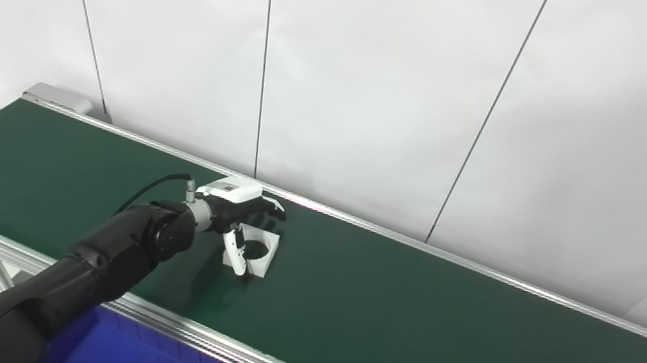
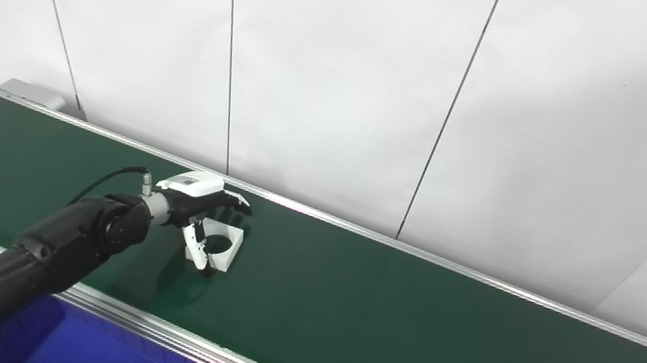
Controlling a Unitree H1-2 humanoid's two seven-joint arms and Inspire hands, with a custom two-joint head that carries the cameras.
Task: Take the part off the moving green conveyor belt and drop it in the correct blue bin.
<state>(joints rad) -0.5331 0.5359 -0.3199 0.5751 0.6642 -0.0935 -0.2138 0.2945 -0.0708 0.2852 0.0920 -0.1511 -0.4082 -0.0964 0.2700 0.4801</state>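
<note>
A white square part (image 1: 261,252) with a round hole lies flat on the green conveyor belt (image 1: 407,311), left of its middle; it also shows in the right eye view (image 2: 224,245). My left hand (image 1: 238,210) reaches over the belt from the lower left and hovers just above and around the part's left side. Its fingers are spread past the part's far edge and its thumb (image 1: 237,253) hangs down at the near left corner. The hand is open and holds nothing. My right hand is not in view.
A blue bin (image 1: 152,359) sits below the belt's near rail (image 1: 244,354) at the bottom left. The far rail (image 1: 478,268) runs along a white panelled wall. A grey belt end housing (image 1: 57,97) is at the far left.
</note>
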